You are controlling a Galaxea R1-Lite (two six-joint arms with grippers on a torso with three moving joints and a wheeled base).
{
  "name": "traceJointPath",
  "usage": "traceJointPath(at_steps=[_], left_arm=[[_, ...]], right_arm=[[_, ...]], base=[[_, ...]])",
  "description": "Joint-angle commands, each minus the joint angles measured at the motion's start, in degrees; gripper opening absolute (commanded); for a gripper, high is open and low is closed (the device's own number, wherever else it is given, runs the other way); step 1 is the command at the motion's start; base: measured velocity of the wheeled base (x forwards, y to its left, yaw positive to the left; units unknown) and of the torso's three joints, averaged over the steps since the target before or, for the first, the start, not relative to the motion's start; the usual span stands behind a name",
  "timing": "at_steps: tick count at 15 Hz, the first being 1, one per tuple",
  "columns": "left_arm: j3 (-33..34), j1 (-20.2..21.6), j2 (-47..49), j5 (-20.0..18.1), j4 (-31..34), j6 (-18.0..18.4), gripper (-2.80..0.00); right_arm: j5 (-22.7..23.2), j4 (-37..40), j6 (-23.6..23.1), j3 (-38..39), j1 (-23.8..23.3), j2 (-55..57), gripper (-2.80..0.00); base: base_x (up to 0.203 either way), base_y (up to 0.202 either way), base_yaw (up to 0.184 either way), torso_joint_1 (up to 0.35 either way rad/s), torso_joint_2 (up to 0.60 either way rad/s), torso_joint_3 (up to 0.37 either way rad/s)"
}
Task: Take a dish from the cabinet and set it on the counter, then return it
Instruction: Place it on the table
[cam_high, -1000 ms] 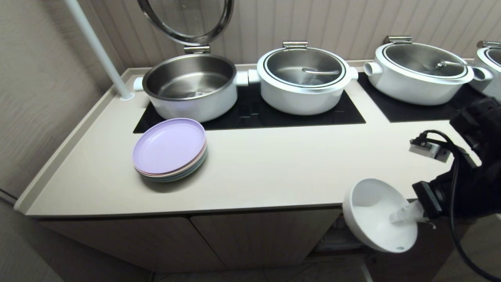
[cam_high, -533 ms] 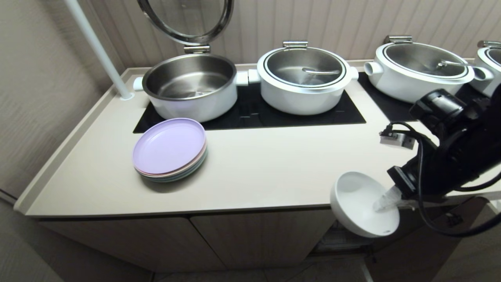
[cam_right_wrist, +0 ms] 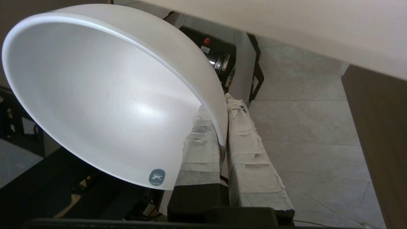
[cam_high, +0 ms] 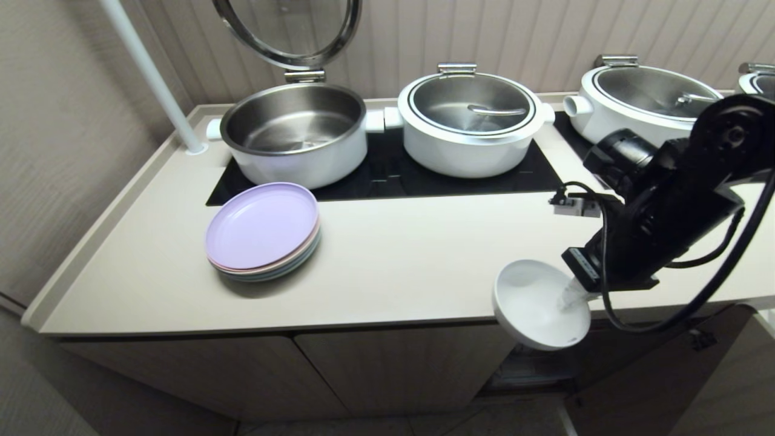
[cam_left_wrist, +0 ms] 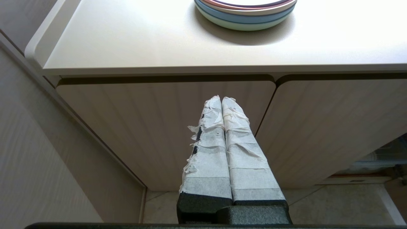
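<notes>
**Bowl in the claw, half over the counter's front edge**

The right gripper (cam_high: 574, 295) is pinched on the rim of the dish (cam_high: 536, 303), one taped finger (cam_right_wrist: 203, 140) inside the wall and the other outside it. The white bowl hangs tilted, mouth turned up and away from the pots. Taking the counter (cam_high: 399, 266) as landmark, the dish sits at its front edge toward the right end, partly over the worktop and partly over the open cabinet (cam_high: 527, 369) below; whether it touches the surface I cannot tell. The plate stack (cam_high: 262, 231) lies well to the left on that same counter.

This looks like the carry-up step: the dish is out of the cabinet and not yet set down. Next it would need to go further in over the counter, be levelled base-down, and be lowered before the pinch is let go.

The left gripper (cam_left_wrist: 221, 100) is parked with fingers together, below the counter, facing the closed doors.
</notes>
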Motion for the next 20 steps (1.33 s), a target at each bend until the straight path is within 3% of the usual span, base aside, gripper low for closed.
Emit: traceJointPath(at_steps=[1, 5, 11, 14, 20], left_arm=[[0.00, 0.02, -0.02, 0.02, -0.05, -0.02, -2.80], [0.00, 0.02, -0.02, 0.02, 0.01, -0.02, -2.80], [0.00, 0.02, -0.02, 0.02, 0.01, -0.02, -2.80], [0.00, 0.02, -0.02, 0.02, -0.06, -0.02, -2.80], [0.00, 0.02, -0.02, 0.02, -0.06, -0.02, -2.80]], right_arm=[[-1.01, -0.30, 0.71, -1.61, 0.38, 1.79, -2.80], [-2.29, -0.25, 8.20, -8.53, 1.05, 5.06, -2.80], [-2.60, -0.46, 10.08, -9.82, 1.08, 7.53, -2.80], [-2.60, -0.31, 16.02, -13.15, 1.48, 8.78, -2.80], [-3.92, -0.35, 23.16, -14.02, 1.47, 9.88, -2.80]], base=[[0.000, 0.000, 0.000, 0.000, 0.00, 0.000], [0.000, 0.000, 0.000, 0.000, 0.00, 0.000], [0.000, 0.000, 0.000, 0.000, 0.00, 0.000], [0.000, 0.000, 0.000, 0.000, 0.00, 0.000], [0.000, 0.000, 0.000, 0.000, 0.00, 0.000]])
